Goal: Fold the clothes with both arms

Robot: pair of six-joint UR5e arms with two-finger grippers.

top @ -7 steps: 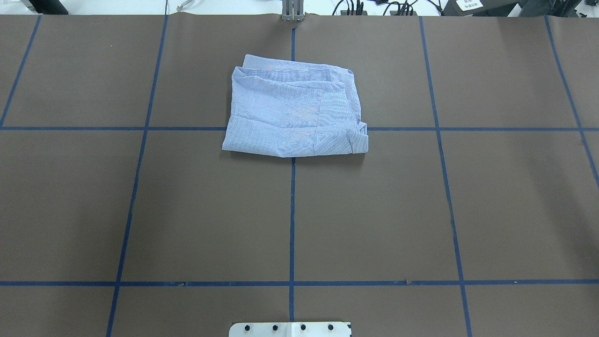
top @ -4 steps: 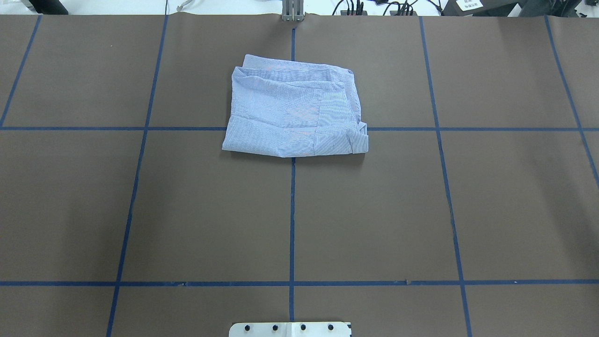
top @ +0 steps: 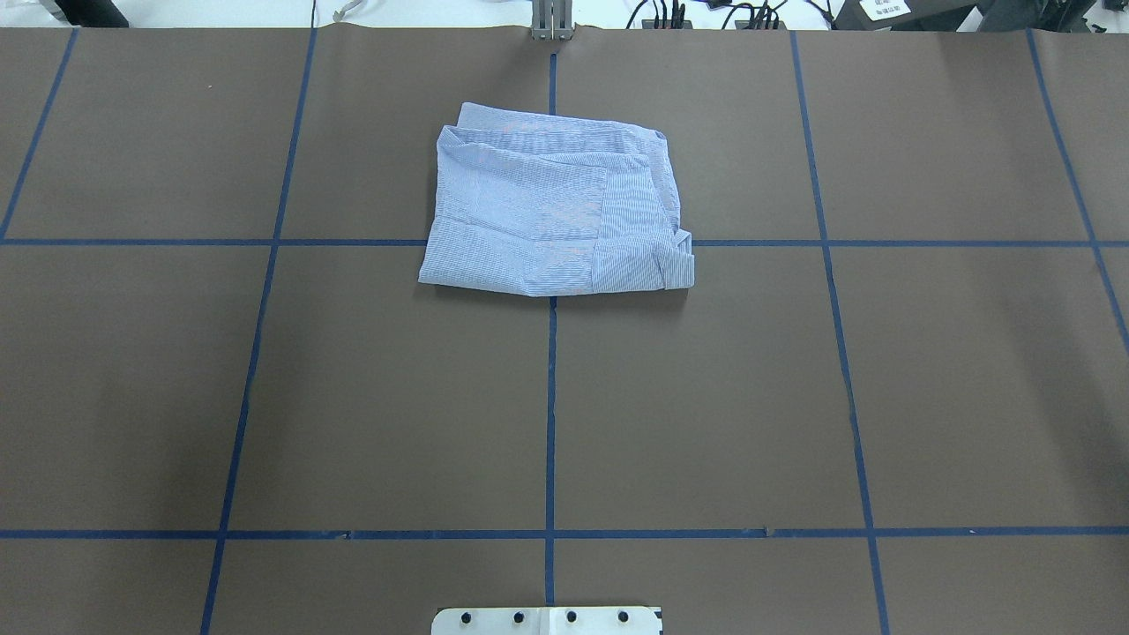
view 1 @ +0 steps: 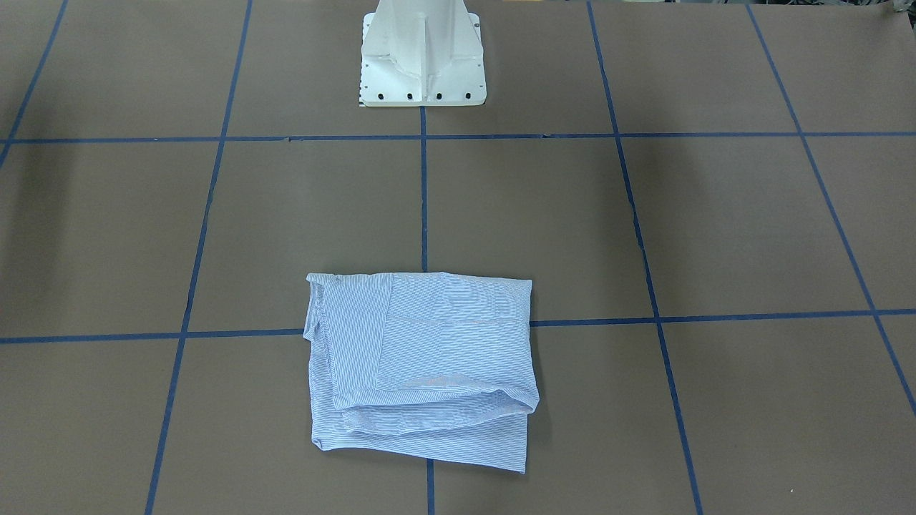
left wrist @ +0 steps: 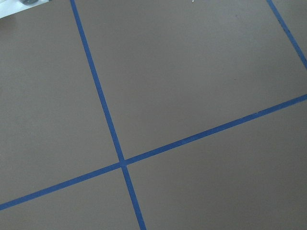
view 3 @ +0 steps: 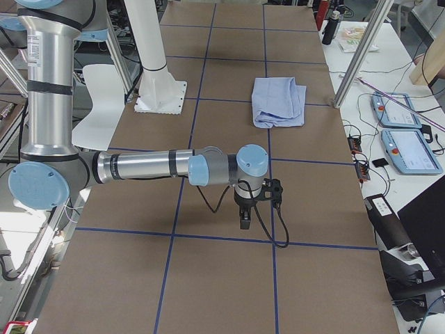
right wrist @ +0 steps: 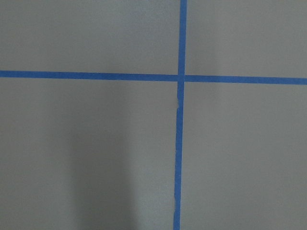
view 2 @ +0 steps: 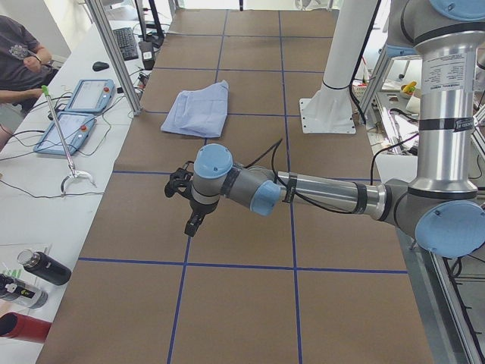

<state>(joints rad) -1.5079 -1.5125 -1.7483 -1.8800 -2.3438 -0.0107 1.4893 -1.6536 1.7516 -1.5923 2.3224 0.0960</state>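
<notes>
The clothes are one light blue striped shirt (top: 551, 216), lying folded into a flat rectangle on the brown table, far from the robot's base (view 1: 422, 365). No arm touches it. My left arm reaches out low over the table in the exterior left view. Its black gripper (view 2: 193, 224) points down, well short of the shirt (view 2: 198, 112). My right arm is stretched out the same way in the exterior right view, its gripper (view 3: 244, 219) also pointing down, away from the shirt (view 3: 278, 101). For both grippers I cannot tell whether they are open or shut. Both wrist views hold table and blue tape, the left one also a white edge with a grey object in the top left corner.
The white pedestal base (view 1: 422, 64) stands at the table's near edge. Blue tape lines (top: 550, 414) divide the brown surface into a grid. Side benches carry teach pendants (view 2: 76, 114), bottles (view 2: 42, 269) and cables. A person (view 2: 15, 53) sits at the bench.
</notes>
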